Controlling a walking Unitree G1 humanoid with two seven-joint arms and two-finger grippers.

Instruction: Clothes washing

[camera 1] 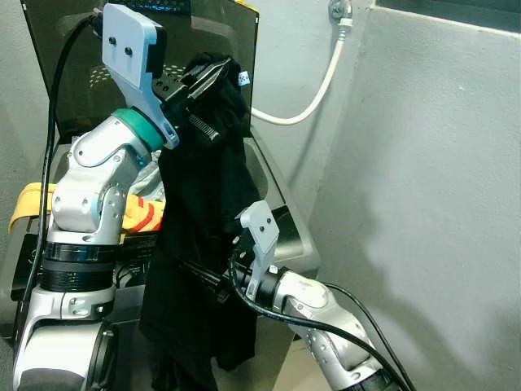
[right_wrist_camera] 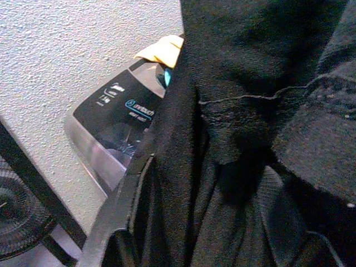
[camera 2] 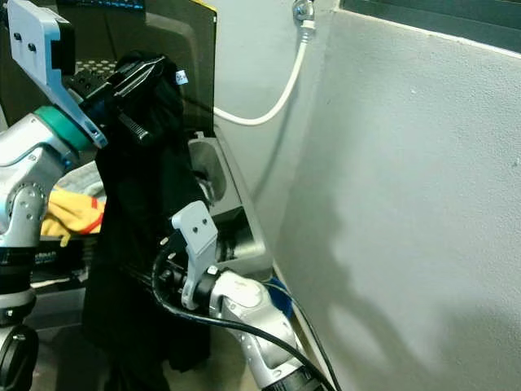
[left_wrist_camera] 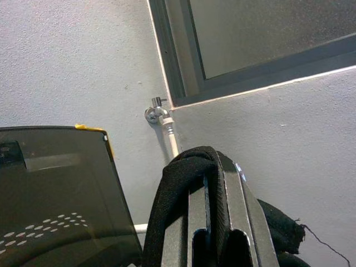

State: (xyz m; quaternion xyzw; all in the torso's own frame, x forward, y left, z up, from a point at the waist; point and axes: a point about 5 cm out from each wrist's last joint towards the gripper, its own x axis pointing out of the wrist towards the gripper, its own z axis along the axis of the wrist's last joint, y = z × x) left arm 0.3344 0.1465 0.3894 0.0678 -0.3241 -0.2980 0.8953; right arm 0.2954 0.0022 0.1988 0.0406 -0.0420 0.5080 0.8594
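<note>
Left tool (camera 1: 210, 81) up high has its fingers clamped on your black garment (camera 1: 203, 212), which hangs straight down below it in front of the washing machine (camera 1: 281, 204). Your right tool (camera 1: 195, 273) is lower, buried in the cloth, so can't tell its grip. Left wrist view: black fabric draped over the fingers, tap (left_wrist_camera: 157, 113) and window frame (left_wrist_camera: 183, 67) beyond. Right wrist view: black folds up close, control panel (right_wrist_camera: 125, 103) behind.
</note>
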